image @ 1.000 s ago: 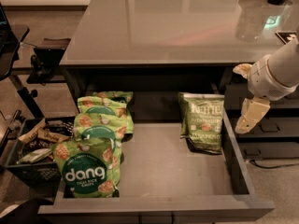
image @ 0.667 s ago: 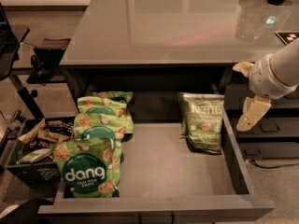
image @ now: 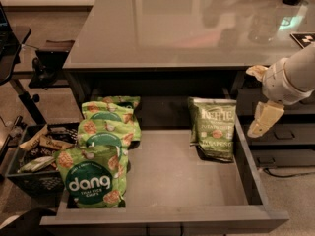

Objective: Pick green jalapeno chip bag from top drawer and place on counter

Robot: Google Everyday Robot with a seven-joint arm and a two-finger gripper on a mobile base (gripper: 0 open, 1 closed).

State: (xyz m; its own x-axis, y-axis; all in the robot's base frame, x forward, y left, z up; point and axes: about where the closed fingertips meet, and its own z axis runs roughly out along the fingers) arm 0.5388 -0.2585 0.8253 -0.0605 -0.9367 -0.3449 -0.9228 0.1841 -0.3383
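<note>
The green jalapeno chip bag (image: 213, 128), dark olive with white "Kettle" lettering, stands upright at the back right of the open top drawer (image: 182, 181), close to its right wall. My gripper (image: 253, 101) hangs at the right, just outside and above the drawer's right wall, a little to the right of the bag. Its cream fingers (image: 264, 119) stand apart and hold nothing. The glossy grey counter (image: 177, 28) spreads above and behind the drawer.
Several brighter green "dang" bags (image: 93, 178) are stacked along the drawer's left side. A black crate of snacks (image: 34, 156) stands on the floor at the left. Narrower grey drawers (image: 285, 141) sit behind my arm at the right.
</note>
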